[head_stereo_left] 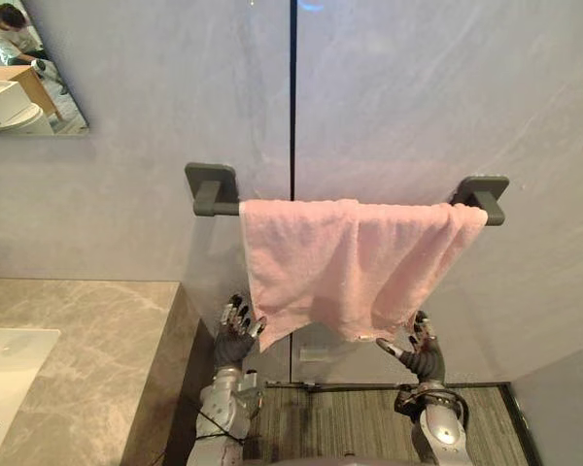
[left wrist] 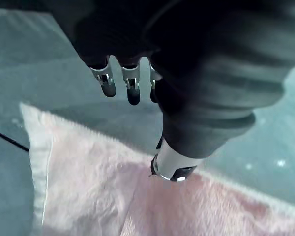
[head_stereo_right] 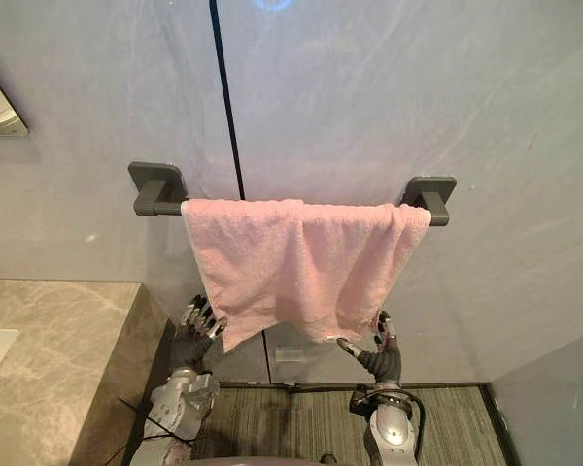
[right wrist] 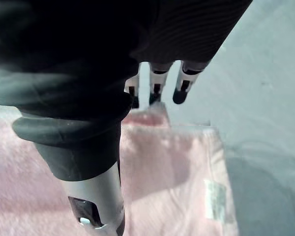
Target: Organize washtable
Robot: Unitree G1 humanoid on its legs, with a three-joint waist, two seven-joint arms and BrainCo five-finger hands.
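Note:
A pink towel (head_stereo_left: 340, 262) hangs folded over a dark grey bar (head_stereo_left: 212, 190) fixed to the grey wall, with its right side bunched. My left hand (head_stereo_left: 235, 335) is raised just under the towel's lower left corner, open, its fingers (left wrist: 132, 88) straight and nothing held. My right hand (head_stereo_left: 423, 354) is up beside the lower right corner, also open, with the thumb pointing toward the hem. The right wrist view shows the towel (right wrist: 177, 172) past straight fingers (right wrist: 182, 88), a small white label near its edge.
A marble counter (head_stereo_left: 97, 359) with a white sink (head_stereo_left: 5, 364) lies at the left, its edge close to my left arm. A mirror (head_stereo_left: 29, 68) in the upper left reflects a person. Striped flooring (head_stereo_left: 350, 422) lies below the towel.

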